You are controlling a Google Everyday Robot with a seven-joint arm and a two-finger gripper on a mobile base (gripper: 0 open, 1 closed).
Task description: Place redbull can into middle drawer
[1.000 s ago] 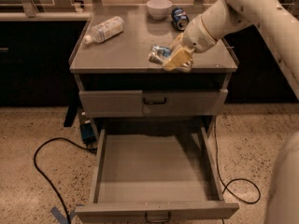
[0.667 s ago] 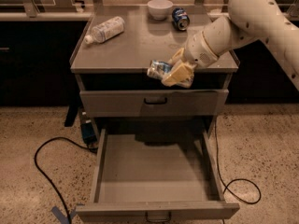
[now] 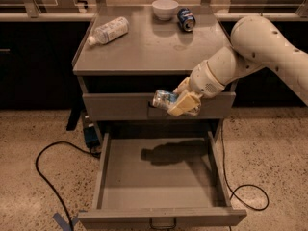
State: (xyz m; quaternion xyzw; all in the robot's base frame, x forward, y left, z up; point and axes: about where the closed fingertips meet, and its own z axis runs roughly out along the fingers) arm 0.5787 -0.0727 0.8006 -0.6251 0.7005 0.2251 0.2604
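Note:
My gripper is shut on the redbull can, a slim silver-and-blue can held on its side. It hangs in front of the closed upper drawer, above the back of the middle drawer, which is pulled fully open and holds nothing. The gripper's shadow falls on the drawer floor. The arm reaches in from the right.
On the cabinet top lie a clear plastic bottle at back left, a white bowl and a darker blue can at the back. A black cable loops on the floor at left, another cable at right.
The gripper with the can has moved off the cabinet top, down, to in front of the upper drawer above the open middle drawer.

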